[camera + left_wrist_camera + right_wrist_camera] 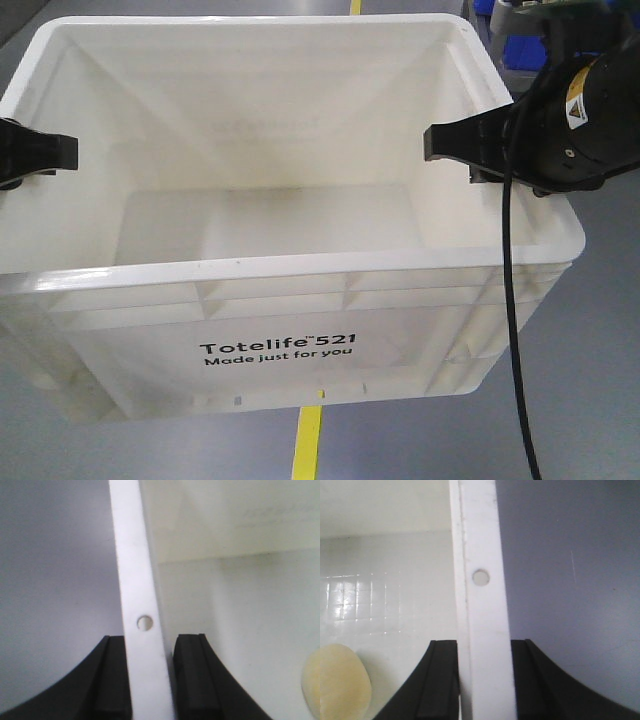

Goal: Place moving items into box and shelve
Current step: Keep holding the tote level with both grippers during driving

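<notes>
White Totelife crate [280, 350] looks stiff, light, slippery; left tool [150, 647] and right tool [485, 652] each pinch opposite side rims, sensible holds.

Box mouth: the white plastic tote box [300, 268] is open on top, with wide free room between its walls.
Left rim: occupied by the left gripper [150, 647], its black fingers [112, 680] pressed on either side of the wall.
Right rim: the right gripper [483, 652] clamps it likewise.
Front right corner: a black cable [513, 300] hangs across it.
Box bottom: a pale yellow rounded item [342, 685] lies there.
</notes>
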### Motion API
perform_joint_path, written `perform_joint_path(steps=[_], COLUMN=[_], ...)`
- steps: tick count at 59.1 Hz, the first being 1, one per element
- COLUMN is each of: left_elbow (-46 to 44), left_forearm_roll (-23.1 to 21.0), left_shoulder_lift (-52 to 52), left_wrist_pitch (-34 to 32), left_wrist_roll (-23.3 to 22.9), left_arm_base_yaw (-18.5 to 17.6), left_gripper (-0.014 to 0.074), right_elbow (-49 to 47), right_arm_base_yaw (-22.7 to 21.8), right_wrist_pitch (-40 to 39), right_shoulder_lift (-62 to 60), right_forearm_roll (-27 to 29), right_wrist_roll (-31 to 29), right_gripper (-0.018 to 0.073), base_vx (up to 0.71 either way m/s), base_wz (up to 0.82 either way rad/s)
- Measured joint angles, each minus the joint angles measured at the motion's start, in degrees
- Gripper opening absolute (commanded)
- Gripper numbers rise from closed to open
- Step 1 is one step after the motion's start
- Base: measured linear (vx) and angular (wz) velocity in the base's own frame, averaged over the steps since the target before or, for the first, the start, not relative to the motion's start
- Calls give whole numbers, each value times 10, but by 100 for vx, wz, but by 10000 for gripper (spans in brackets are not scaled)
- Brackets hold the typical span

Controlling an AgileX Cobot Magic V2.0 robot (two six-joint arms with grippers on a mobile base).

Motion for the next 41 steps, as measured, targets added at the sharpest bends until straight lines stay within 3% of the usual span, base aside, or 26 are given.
perform_joint_path(steps=[41], left_elbow=[0], left_forearm_roll=[0], left_shoulder_lift=[0], left_wrist_pitch=[0], left_wrist_roll=[0], left_arm_base_yaw=[0], left_gripper=[169], right_elbow=[0], right_arm_base_yaw=[0], right_wrist_pitch=[0], right_shoulder_lift=[0], right_forearm_roll=[0], right_wrist_roll=[0], right_gripper=[110], base_vx=[36], base_wz=[6])
